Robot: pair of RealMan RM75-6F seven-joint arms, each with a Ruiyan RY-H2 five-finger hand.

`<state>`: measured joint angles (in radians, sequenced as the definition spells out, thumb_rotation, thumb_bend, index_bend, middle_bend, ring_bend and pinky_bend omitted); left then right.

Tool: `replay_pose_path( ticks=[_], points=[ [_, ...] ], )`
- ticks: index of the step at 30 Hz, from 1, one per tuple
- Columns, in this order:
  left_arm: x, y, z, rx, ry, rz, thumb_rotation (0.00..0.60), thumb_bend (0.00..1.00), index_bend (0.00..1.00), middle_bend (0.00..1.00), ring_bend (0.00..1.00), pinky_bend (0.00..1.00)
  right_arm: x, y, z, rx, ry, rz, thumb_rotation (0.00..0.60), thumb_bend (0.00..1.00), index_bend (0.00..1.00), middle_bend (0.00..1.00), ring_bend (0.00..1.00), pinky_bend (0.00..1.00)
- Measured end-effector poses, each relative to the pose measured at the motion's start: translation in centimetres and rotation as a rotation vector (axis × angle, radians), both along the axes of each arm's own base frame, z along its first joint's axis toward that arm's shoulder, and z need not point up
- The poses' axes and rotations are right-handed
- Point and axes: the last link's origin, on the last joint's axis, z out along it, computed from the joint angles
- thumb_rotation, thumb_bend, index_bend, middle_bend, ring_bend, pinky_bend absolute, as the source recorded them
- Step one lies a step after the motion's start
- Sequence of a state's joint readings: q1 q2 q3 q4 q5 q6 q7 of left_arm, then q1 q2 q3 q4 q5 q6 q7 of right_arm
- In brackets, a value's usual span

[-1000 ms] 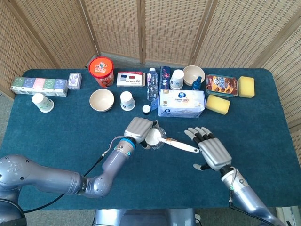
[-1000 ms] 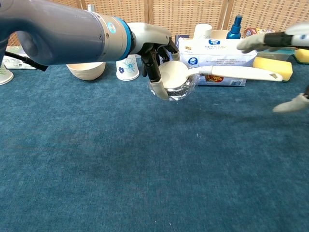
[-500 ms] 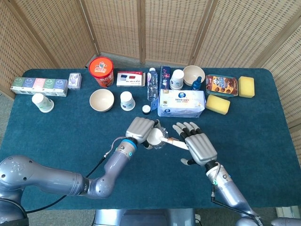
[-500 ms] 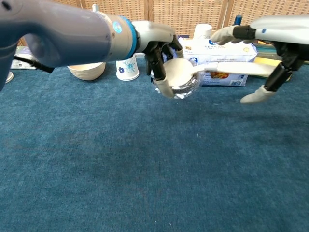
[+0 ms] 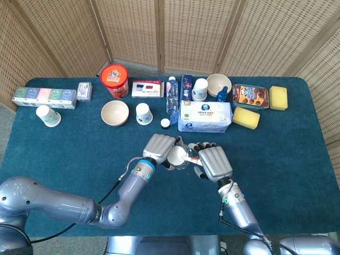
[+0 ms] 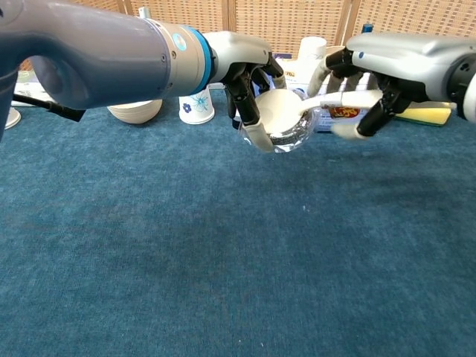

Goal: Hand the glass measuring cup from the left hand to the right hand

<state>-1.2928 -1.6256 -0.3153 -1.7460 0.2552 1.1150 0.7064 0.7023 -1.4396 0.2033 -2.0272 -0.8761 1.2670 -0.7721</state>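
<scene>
Your left hand (image 6: 242, 74) grips the glass measuring cup (image 6: 281, 119) aloft above the table, while your right hand (image 6: 375, 71) curls around the white handle (image 6: 349, 99) of the ladle in it, so releasing before that grasp is firm could drop the glass.

Looks like a staged robot test setup in a lab or demo room, not anybody's actual kitchen. The table (image 5: 64, 143) is covered in plain dark teal cloth, and woven wicker folding screens (image 5: 159, 32) wall it off at the back. Along the far edge sits a random lineup of props: a red snack canister (image 5: 115, 80), a beige bowl (image 5: 115, 112), paper cups (image 5: 144, 113), a tissue box (image 5: 205, 116), a water bottle (image 5: 171, 95), yellow sponges (image 5: 246, 117) and a tray of cookies (image 5: 249, 96). Way too neatly spread for a home.
</scene>
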Motion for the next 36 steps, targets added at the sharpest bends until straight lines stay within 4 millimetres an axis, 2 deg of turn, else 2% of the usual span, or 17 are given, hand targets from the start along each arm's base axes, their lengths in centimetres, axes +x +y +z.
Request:
replay_pose_path(
  ticks=[2,3,8,13,19,21,26,32,36],
  points=[
    [-0.1,-0.1,0.0,-0.003,0.005,-0.001,0.6,0.0,0.38,0.37,0.3,0.41,-0.2,-0.2,-0.1,-0.019,0.01,0.0,0.6,0.76,0.62,0.77,0.74,0.92],
    [-0.2,-0.1,0.0,-0.003,0.006,-0.001,0.6,0.0,0.38,0.37,0.3,0.41,-0.3,-0.3,-0.1,-0.029,0.016,0.001,0.6,0.77,0.63,0.8,0.78,0.96],
    [-0.2,-0.1,0.0,-0.002,0.008,-0.003,0.6,0.0,0.38,0.37,0.3,0.41,-0.8,-0.2,-0.4,-0.031,0.04,-0.009,0.6,0.86,0.66,0.89,0.87,1.0],
    [0.0,-0.3,-0.1,-0.005,0.005,-0.009,0.6,0.0,0.37,0.37,0.3,0.41,-0.9,-0.2,-0.2,-0.036,0.066,-0.004,0.6,0.94,0.71,0.9,0.88,1.0],
    [0.2,-0.7,-0.1,-0.011,-0.007,-0.015,0.6,0.0,0.34,0.31,0.26,0.41,-1.0,0.0,-0.2,-0.048,0.087,0.009,0.6,0.99,0.74,0.9,0.91,1.0],
    [0.3,-0.8,0.0,-0.016,-0.014,-0.015,0.6,0.0,0.33,0.29,0.24,0.41,-1.0,0.1,-0.2,-0.051,0.095,0.011,0.6,1.0,0.75,0.9,0.91,1.0],
    [0.3,-1.1,0.6,-0.032,-0.04,-0.015,0.6,0.0,0.22,0.13,0.12,0.41,-1.2,0.1,-0.1,-0.05,0.075,0.002,0.6,1.0,0.75,0.9,0.91,1.0],
    [0.1,-0.9,1.7,-0.024,-0.059,-0.019,0.6,0.0,0.18,0.04,0.06,0.41,-2.0,0.1,-0.1,-0.041,0.045,-0.015,0.6,1.0,0.75,0.9,0.91,1.0],
    [-0.1,-0.8,2.3,-0.017,-0.062,-0.017,0.6,0.0,0.18,0.02,0.04,0.41,-2.3,0.1,-0.1,-0.032,0.026,-0.026,0.6,1.0,0.75,0.9,0.91,1.0]
  ],
)
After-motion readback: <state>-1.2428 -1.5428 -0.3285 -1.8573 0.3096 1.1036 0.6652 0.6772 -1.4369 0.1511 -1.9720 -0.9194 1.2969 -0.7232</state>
